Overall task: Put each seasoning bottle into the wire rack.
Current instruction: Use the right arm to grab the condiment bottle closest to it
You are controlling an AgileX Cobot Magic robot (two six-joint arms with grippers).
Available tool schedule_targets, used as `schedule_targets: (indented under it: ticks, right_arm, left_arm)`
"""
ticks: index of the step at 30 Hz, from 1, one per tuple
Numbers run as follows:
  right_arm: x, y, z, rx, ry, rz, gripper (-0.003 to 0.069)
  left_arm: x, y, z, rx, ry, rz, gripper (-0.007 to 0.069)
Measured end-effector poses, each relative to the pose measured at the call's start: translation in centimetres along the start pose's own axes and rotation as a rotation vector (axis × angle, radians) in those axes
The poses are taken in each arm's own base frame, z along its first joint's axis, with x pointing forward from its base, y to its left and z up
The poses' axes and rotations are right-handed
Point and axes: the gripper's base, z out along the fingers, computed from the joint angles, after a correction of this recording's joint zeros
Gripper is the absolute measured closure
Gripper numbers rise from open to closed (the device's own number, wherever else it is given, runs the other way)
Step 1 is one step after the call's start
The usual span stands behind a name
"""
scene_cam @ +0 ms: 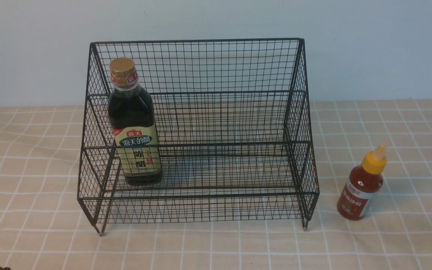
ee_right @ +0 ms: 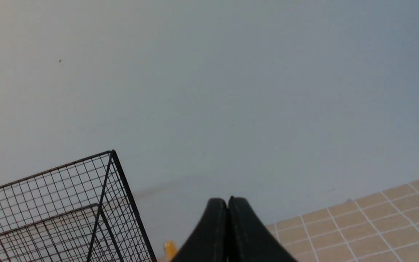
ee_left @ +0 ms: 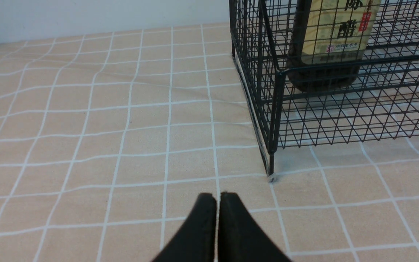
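Observation:
The black wire rack (scene_cam: pixel 201 67) stands in the middle of the checked cloth. A tall dark vinegar bottle (scene_cam: pixel 134 123) with a gold cap stands upright on its lower tier at the left end, also visible through the mesh in the left wrist view (ee_left: pixel 335 40). A small red sauce bottle (scene_cam: pixel 362 187) with a yellow nozzle stands on the cloth to the right of the rack; only its yellow tip (ee_right: pixel 170 249) shows in the right wrist view. My left gripper (ee_left: pixel 218 198) is shut and empty near the rack's front left foot (ee_left: pixel 270 174). My right gripper (ee_right: pixel 227 202) is shut and empty, raised, facing the wall.
A beige cloth with white grid lines (scene_cam: pixel 216 247) covers the table. A pale wall (scene_cam: pixel 369 45) rises right behind the rack. Only a tiny dark bit of my left arm shows in the front view, at the bottom left corner.

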Motion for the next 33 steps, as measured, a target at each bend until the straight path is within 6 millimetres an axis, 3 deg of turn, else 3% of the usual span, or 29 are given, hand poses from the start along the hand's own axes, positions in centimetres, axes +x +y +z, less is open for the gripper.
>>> schedule_targets:
  ticks: [11, 17, 21, 24, 30, 33]
  right_arm:
    - [-2.2, 0.1, -0.3, -0.022, -0.244, 0.080, 0.0671]
    - [-4.4, 1.9, 1.2, -0.072, -0.161, -0.096, 0.0634]
    - [-6.2, 3.2, 3.8, -0.110, -0.080, -0.200, 0.0580]
    - [-6.4, 4.0, 6.3, -0.153, -0.005, -0.238, 0.0532]
    - [-3.9, 5.4, 12.3, -0.325, 0.208, -0.237, 0.0386]
    - [-2.7, 5.3, 13.9, -0.339, 0.285, -0.226, 0.0339]
  left_arm:
    - [0.0, 0.0, 0.0, 0.000, 0.000, 0.000, 0.0631]
    - [0.0, 0.0, 0.0, 0.000, 0.000, 0.000, 0.0631]
    - [0.0, 0.0, 0.0, 0.000, 0.000, 0.000, 0.0631]
    - [0.0, 0.0, 0.0, 0.000, 0.000, 0.000, 0.0631]
    - [0.0, 0.0, 0.0, 0.000, 0.000, 0.000, 0.0631]
    - [0.0, 0.0, 0.0, 0.000, 0.000, 0.000, 0.0631]
